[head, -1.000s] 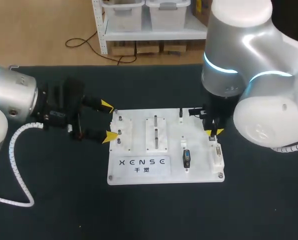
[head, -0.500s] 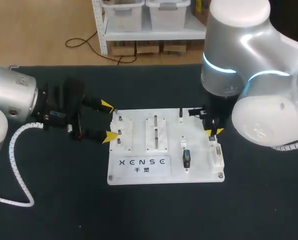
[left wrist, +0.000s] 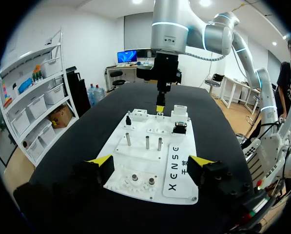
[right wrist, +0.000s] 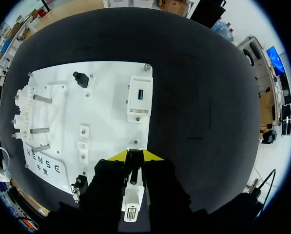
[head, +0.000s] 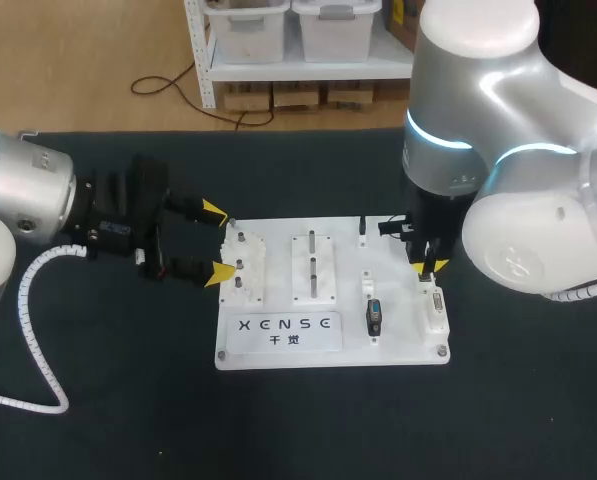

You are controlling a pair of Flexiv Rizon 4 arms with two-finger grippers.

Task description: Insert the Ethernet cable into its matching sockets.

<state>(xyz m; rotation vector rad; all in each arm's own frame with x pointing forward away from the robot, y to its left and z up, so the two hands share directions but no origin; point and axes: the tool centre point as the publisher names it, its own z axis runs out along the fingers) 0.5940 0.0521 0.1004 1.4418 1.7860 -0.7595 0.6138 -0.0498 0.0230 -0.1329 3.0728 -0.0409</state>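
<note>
free: table (head: 128,400) around board (head: 278,345) | blocked: pegs (head: 312,262), right claw (head: 428,265) over board

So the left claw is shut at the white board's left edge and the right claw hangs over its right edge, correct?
No: the left claw is open, as the left wrist view shows, its yellow tips wide apart at the white board's left edge. The right claw hangs over its right edge.

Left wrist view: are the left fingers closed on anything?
No, the left gripper is wide open, fingers flanking the near edge of the white board.
</note>
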